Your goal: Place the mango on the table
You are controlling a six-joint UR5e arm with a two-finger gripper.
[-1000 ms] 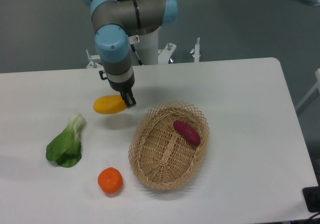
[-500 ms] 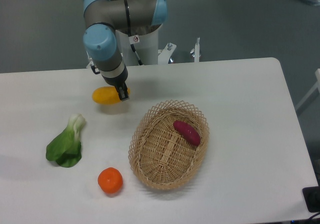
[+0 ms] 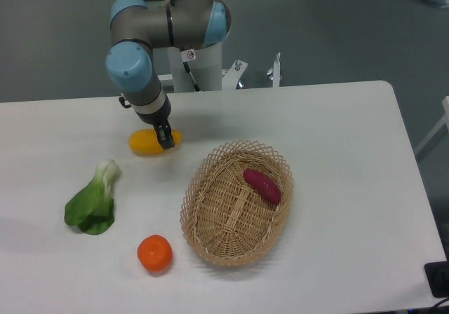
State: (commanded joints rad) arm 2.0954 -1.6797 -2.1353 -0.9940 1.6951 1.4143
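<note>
The yellow-orange mango (image 3: 144,141) lies low at the white table (image 3: 337,125), left of centre and behind the basket; its shadow is tight under it, and I cannot tell if it rests on the surface. My gripper (image 3: 165,139) points down and is shut on the mango's right half, with one dark finger crossing the fruit's front. The arm hides the other finger.
An oval wicker basket (image 3: 195,212) stands at the middle front with a purple-red sweet potato (image 3: 262,186) inside. A round orange (image 3: 155,253) lies left of the basket. A leafy green vegetable (image 3: 92,200) lies at the left. The robot's base stands behind the table.
The gripper has carried the mango left and downward, closer to the table surface. The mango's shadow has shrunk beneath it. Nothing else moved.
</note>
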